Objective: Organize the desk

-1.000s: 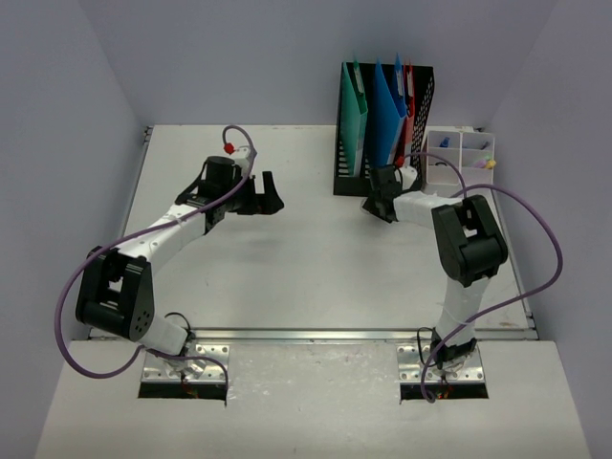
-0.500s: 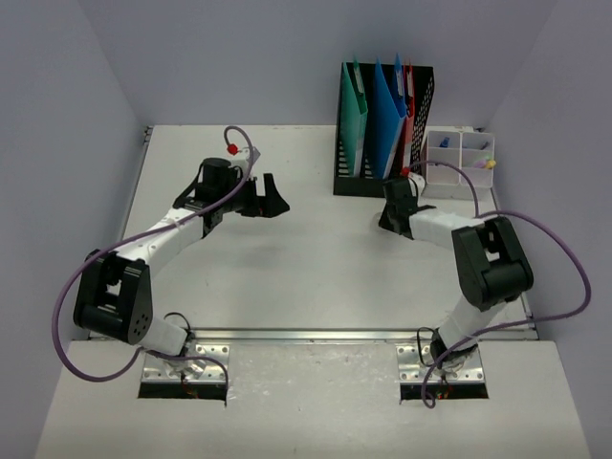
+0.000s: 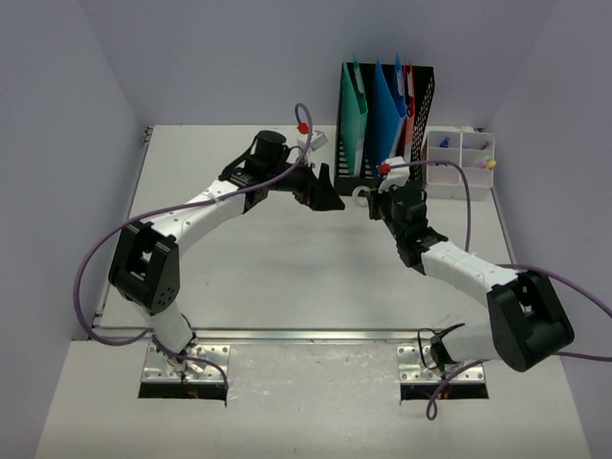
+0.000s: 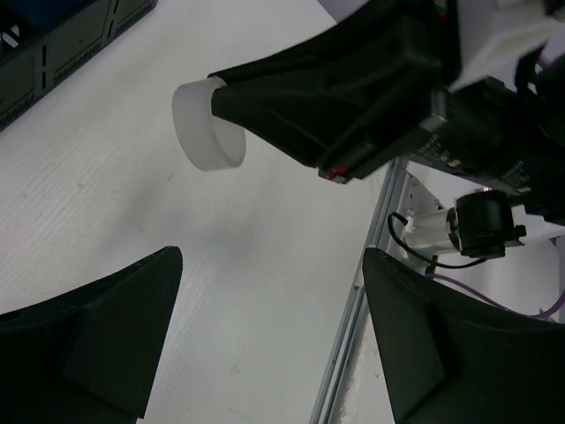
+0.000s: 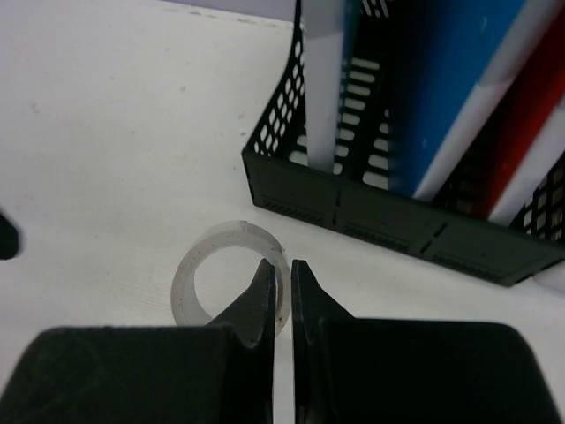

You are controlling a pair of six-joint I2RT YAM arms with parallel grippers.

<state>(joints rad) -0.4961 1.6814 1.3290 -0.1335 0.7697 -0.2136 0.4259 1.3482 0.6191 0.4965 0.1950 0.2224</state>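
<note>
The desk (image 3: 287,268) is a flat white tabletop with a metal rail at its front edge. My right gripper (image 5: 282,278) is shut on the wall of a translucent white tape ring (image 5: 216,274), one finger inside the ring and one outside. The ring also shows in the top view (image 3: 360,198) and in the left wrist view (image 4: 207,124), held above the desk. My left gripper (image 3: 325,196) is open and empty, just left of the ring. Its fingers (image 4: 97,344) straddle bare desk below the ring.
A black mesh file holder (image 3: 382,129) with teal, blue and red folders stands at the back, right behind both grippers. A clear compartment box (image 3: 461,163) with small items sits to its right. The front rail (image 3: 316,335) runs along the near edge.
My left arm swung right from the desk's left side to beside the file holder. My right arm rose, its gripper moving slightly left with the tape ring, toward the left gripper.
</note>
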